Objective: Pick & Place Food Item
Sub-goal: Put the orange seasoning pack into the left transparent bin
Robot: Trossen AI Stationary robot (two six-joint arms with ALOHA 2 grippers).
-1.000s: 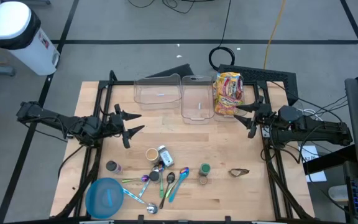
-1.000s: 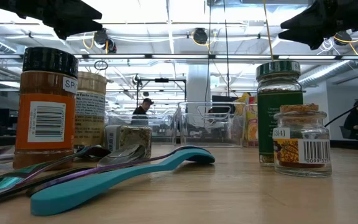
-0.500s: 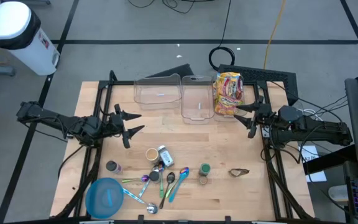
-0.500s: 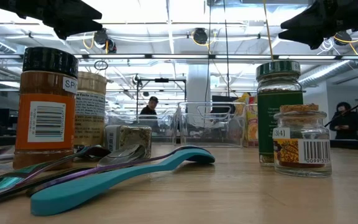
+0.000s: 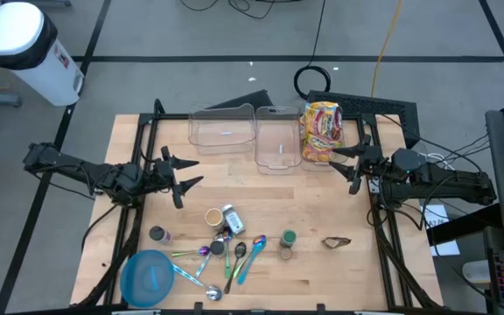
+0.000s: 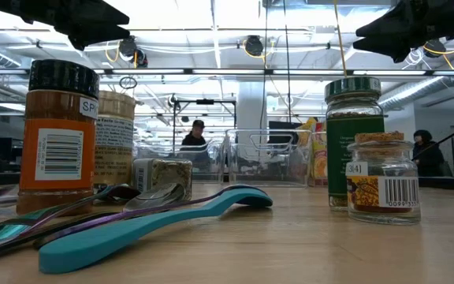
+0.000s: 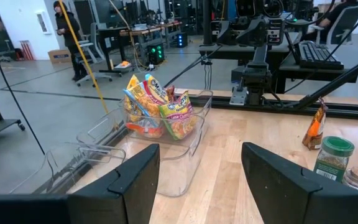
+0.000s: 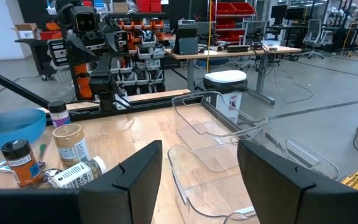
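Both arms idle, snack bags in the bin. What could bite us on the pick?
1. The snack bags stand in the clear bin; the right tool, open nearby, may nudge the bin while grasping.
2. The bags look crinkly and may slip.
3. The left tool is open above the jars and spoons.

We saw the left gripper (image 7: 199,180) with its two dark fingers (image 7: 135,180) parted and empty, yellow snack bags (image 7: 157,109) standing in a clear bin (image 7: 185,146) on the wooden surface (image 7: 260,134), a green-lidded jar (image 7: 333,158) beside an orange packet (image 7: 316,127), a person (image 7: 67,31) in the room beyond.
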